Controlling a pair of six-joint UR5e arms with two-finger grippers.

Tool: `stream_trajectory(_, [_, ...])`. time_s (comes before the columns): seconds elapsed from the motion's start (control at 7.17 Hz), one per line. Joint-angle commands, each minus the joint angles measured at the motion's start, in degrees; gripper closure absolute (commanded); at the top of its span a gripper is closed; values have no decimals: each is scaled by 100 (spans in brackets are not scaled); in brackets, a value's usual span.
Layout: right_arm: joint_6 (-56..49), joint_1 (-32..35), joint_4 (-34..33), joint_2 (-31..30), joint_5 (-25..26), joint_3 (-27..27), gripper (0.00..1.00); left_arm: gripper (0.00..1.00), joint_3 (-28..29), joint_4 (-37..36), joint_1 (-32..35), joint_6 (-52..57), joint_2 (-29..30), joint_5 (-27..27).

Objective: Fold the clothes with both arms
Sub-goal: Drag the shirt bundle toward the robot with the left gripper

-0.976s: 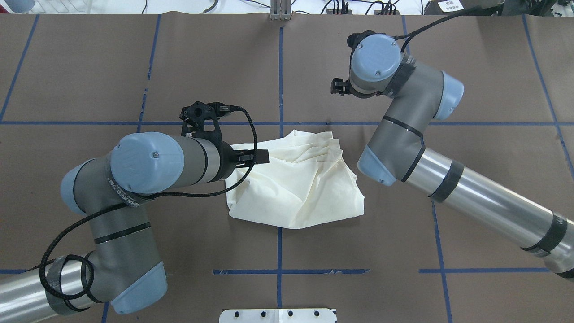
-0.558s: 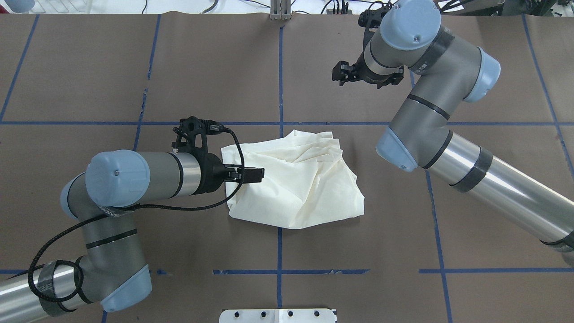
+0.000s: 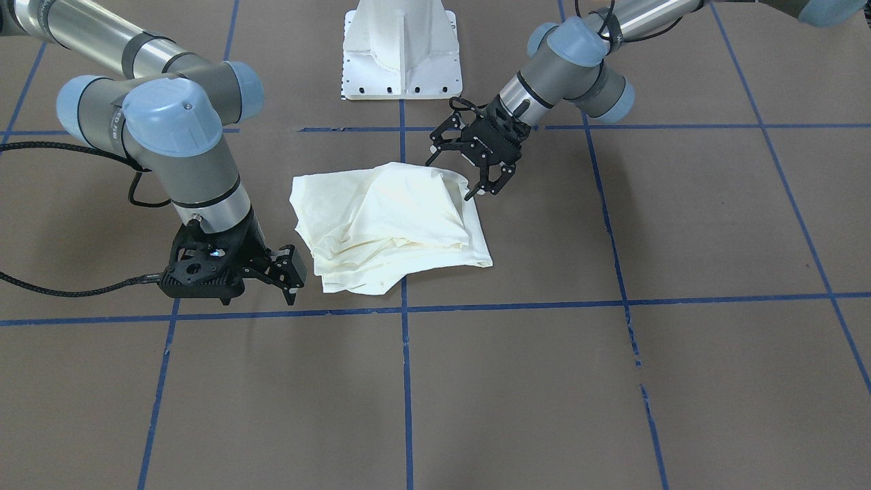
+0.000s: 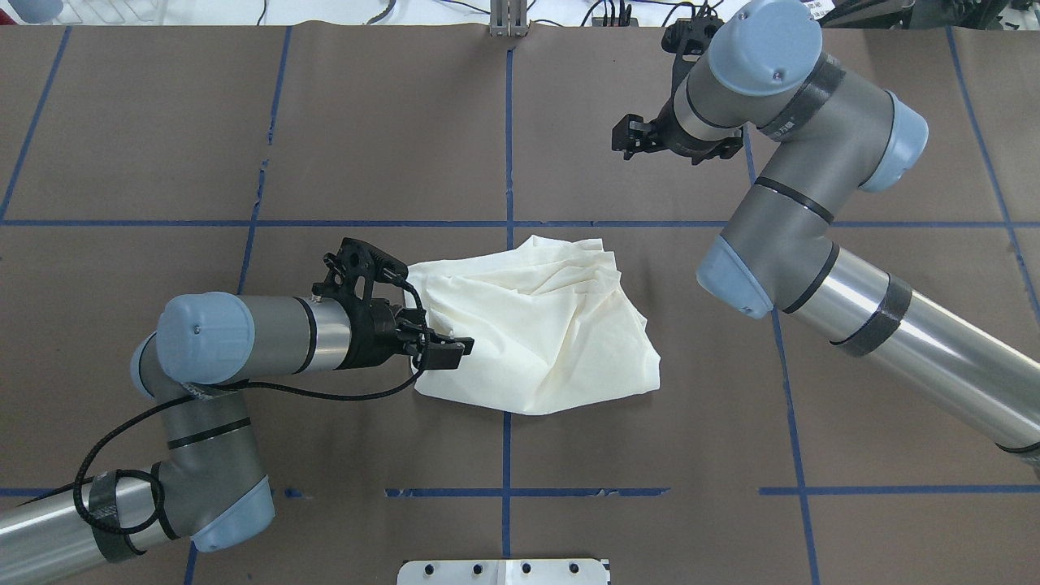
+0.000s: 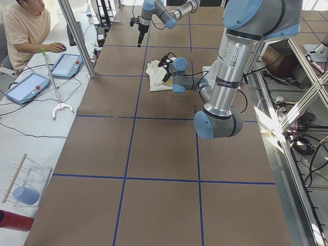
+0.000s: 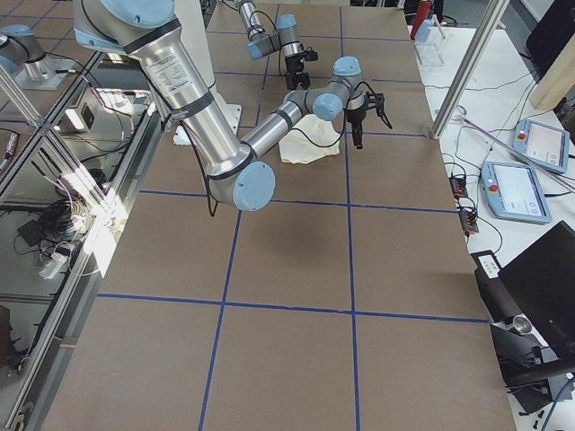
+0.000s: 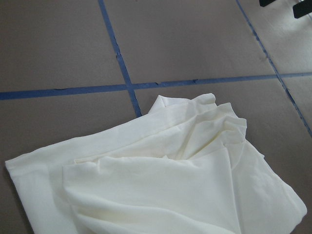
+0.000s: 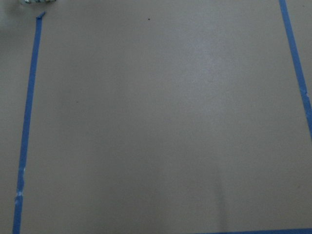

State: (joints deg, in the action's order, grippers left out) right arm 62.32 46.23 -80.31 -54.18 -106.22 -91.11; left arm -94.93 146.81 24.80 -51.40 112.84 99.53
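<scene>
The cream shirt [image 4: 544,325] lies in a crumpled, roughly folded bundle at the table's middle, plain side up, with no print showing. It also shows in the front view [image 3: 388,224] and the left wrist view [image 7: 185,185]. My left gripper [image 4: 455,351] is open and low at the bundle's left near edge, with nothing between its fingers; in the front view [image 3: 469,178] one fingertip sits right at the cloth's edge. My right gripper [image 4: 632,140] is open and empty, raised over bare table beyond the shirt's far right; it also shows in the front view [image 3: 294,275].
The white base pedestal [image 3: 401,47] stands at the robot's side of the table. Blue tape lines [image 4: 507,122] cross the brown table cover. In the left side view an operator [image 5: 23,25] sits beside the table with tablets [image 5: 23,87].
My left gripper came down at the shirt's left edge and turned. My right arm rose a little.
</scene>
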Motion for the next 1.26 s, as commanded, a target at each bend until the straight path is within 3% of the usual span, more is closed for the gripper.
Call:
stream_trajectory(0.0, [0, 0, 7, -14, 5, -21, 0, 0, 132, 173, -255, 86, -8, 14])
stream_trajectory(0.56, [0, 0, 16, -49, 5, -21, 0, 0, 203, 680, -766, 69, -95, 13])
stream_trajectory(1.12, [0, 0, 24, -119, 23, -4, 0, 0, 903, 2479, -907, -10, -166, 390])
